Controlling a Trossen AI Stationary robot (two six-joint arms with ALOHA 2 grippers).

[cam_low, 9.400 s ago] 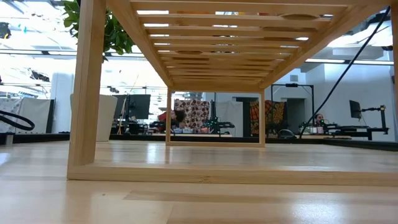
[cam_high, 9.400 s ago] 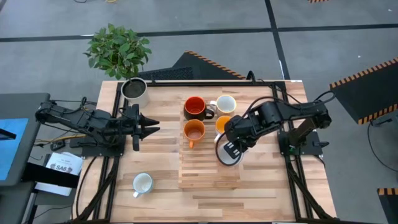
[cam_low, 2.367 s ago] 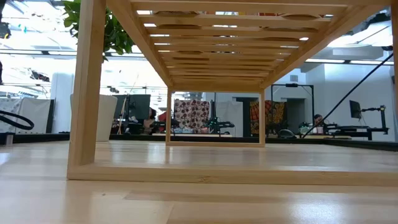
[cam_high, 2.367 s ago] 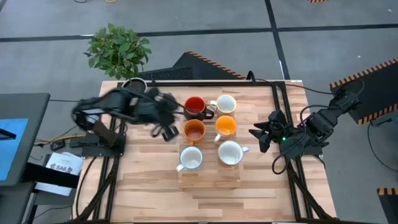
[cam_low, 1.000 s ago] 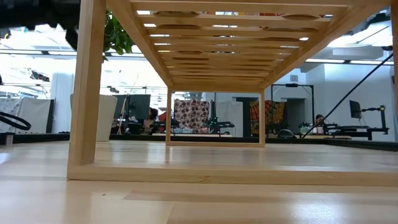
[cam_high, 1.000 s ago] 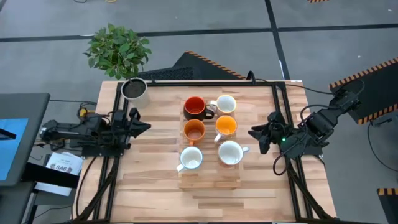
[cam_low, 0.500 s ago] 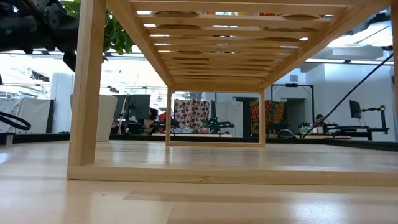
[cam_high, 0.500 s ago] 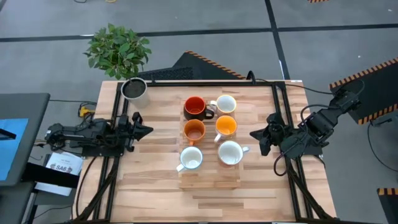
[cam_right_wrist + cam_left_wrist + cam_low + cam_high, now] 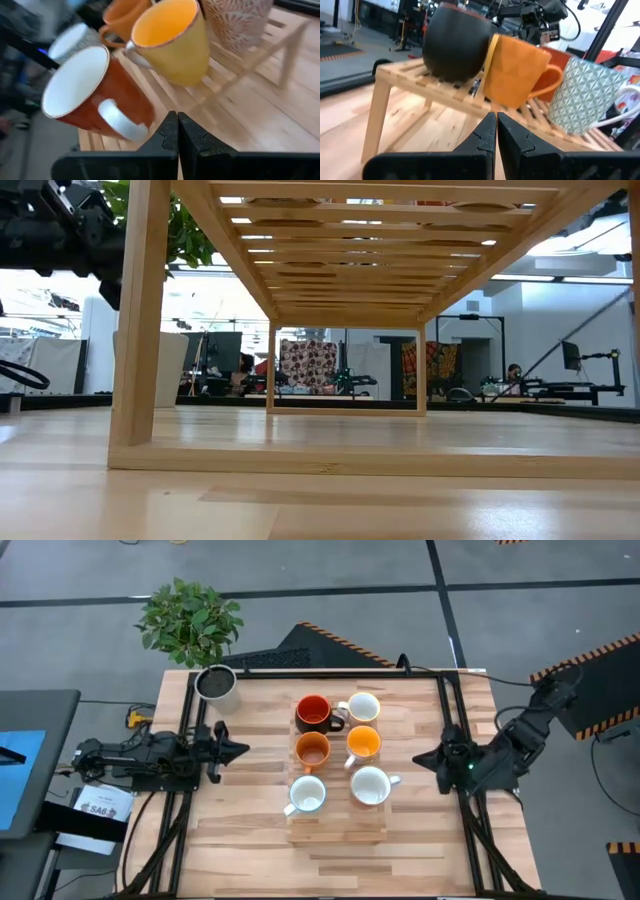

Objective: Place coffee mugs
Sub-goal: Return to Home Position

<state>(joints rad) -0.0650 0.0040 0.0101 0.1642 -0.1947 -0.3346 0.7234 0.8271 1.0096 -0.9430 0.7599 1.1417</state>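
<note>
Nearest you on the shelf point(image 9: 336, 828), two white mugs point(image 9: 306, 794) are sitting. Behind them are the orange pair point(image 9: 313, 750), then the red mug point(image 9: 313, 713) beside the third white mug point(image 9: 362, 707), all six resting squarely as far as the overhead view shows. The left gripper point(image 9: 228, 750) and right gripper point(image 9: 420, 760) are hanging at the sides of the table point(image 9: 250, 860), fingers pressed together on nothing, since I judge only homing is remaining.

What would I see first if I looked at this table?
The six mugs catch the eye first, standing in two rows of three on the wooden shelf in the middle of the table. Beside it, the left pincer and the right pincer hang in the air, both shut, pointing at the shelf. A leafy green plant stands at the far left corner.
</note>
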